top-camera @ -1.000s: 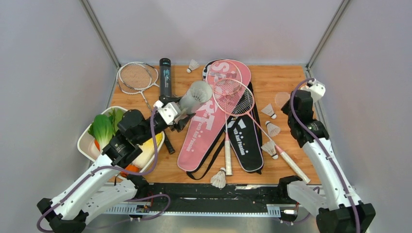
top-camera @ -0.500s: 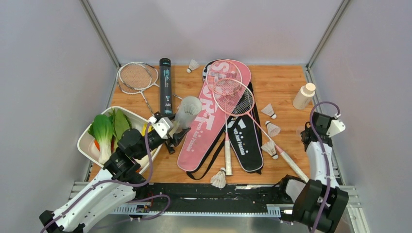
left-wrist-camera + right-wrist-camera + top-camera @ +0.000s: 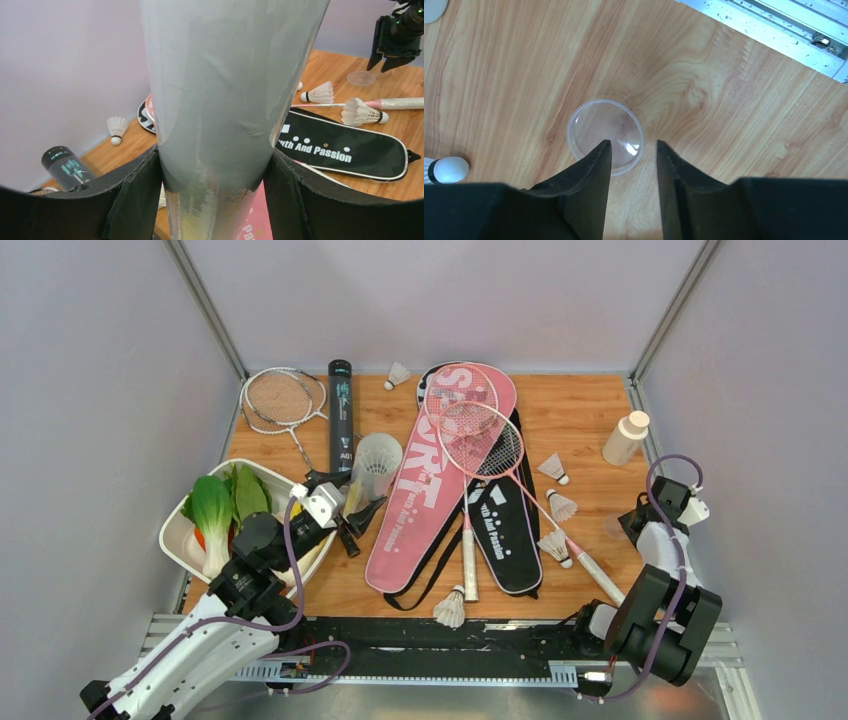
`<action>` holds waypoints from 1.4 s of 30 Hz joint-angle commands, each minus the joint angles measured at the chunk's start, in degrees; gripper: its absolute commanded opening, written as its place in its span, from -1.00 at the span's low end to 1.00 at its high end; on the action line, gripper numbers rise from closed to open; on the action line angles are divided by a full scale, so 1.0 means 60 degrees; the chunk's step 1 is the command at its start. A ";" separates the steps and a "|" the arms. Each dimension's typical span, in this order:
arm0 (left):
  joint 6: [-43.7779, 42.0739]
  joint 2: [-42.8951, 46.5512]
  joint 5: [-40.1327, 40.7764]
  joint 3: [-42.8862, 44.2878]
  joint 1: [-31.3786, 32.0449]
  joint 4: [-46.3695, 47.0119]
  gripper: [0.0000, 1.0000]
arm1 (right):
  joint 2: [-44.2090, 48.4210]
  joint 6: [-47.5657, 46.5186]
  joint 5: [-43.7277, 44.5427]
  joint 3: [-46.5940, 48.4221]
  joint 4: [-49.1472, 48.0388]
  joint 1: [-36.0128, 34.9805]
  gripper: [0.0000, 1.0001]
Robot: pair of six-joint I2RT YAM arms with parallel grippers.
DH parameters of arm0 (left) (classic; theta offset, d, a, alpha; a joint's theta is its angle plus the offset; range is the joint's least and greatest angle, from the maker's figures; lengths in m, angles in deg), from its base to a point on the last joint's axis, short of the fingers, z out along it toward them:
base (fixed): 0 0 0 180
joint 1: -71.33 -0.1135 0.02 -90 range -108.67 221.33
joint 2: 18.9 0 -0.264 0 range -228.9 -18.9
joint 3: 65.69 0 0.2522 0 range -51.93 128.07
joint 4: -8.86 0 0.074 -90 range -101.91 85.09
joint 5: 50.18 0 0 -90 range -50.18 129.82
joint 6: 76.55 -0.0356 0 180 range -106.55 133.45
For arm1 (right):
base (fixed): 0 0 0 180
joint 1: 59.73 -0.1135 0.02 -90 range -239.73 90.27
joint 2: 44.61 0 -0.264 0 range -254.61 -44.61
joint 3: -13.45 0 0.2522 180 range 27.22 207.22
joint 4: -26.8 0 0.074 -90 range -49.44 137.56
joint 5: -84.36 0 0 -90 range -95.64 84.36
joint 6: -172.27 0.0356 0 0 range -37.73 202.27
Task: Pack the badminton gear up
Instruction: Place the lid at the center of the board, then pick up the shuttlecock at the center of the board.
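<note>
Tabletop (image 3: 734, 85) edge — right pincer (image 3: 633, 143), seemingly parted, above clear lid (image 3: 596, 122).

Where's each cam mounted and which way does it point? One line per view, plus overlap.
Top external: above and behind the arm bases, looking down on the table; both arms show, left gripper and right gripper.
Left wrist: on the left arm, looking along its fingers, past the gripped white tube, across the table.
Right wrist: on the right arm, looking straight down between its open fingers at the clear lid.
Shared: left wrist also catches that lid and the right gripper above it.
</note>
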 commanded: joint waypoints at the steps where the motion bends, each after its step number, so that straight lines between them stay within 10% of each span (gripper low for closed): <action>1: -0.0145 0.0357 0.0059 -0.0050 -0.0002 0.0752 -1.00 | 0.0411 -0.0092 -0.0428 0.0315 0.0006 0.0129 -0.13; 17: 0.0027 0.0522 -0.0872 -0.0224 -0.0002 0.0936 -1.00 | 0.3128 0.2115 -0.4962 -0.0666 0.0182 -0.0249 0.11; 42: 0.0223 -0.0015 -0.1180 -0.0135 -0.0006 0.1037 -1.00 | 0.0353 0.3352 -0.6213 -0.1454 -0.3484 -0.0833 0.08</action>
